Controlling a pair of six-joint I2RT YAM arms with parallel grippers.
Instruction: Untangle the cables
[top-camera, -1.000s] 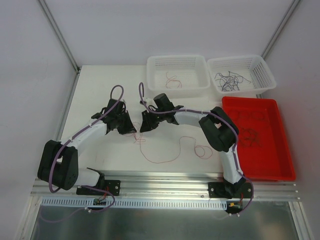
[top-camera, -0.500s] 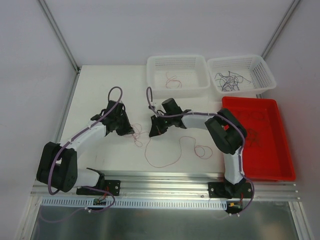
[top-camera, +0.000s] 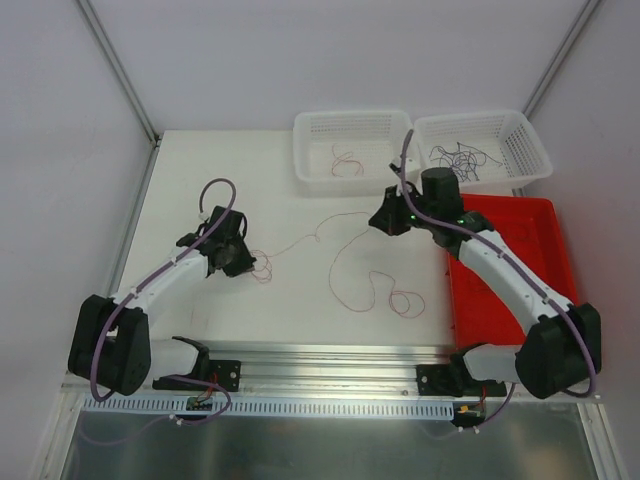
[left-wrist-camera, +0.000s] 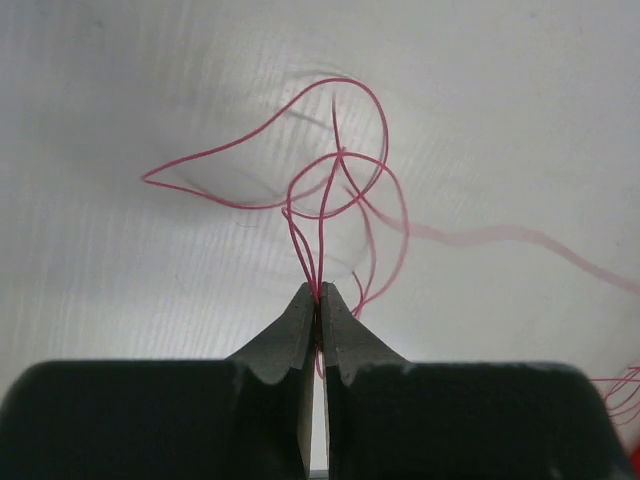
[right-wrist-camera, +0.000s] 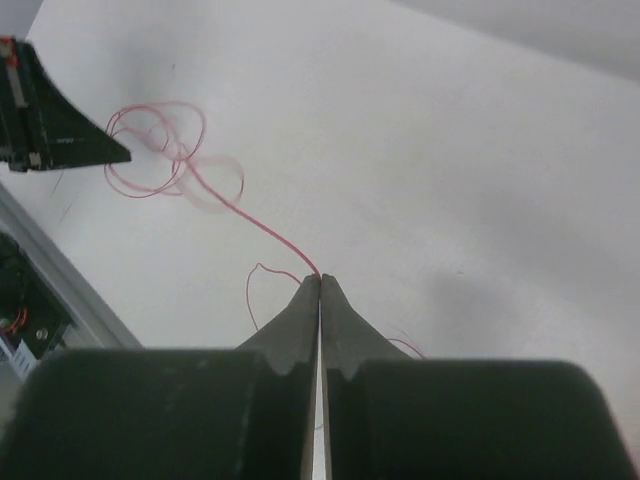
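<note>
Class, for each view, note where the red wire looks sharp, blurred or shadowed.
Left wrist: the red wire is sharp in its loops, smeared where it trails right, soft shadow beneath. Right wrist: crisp at the right gripper, far loops hazy. Top: even light, wire a hairline.

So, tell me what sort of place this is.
Likely a robotics lab test cell: plain white walls with metal corner posts, and a left arm and right arm bolted to an aluminium rail at a white table.
</note>
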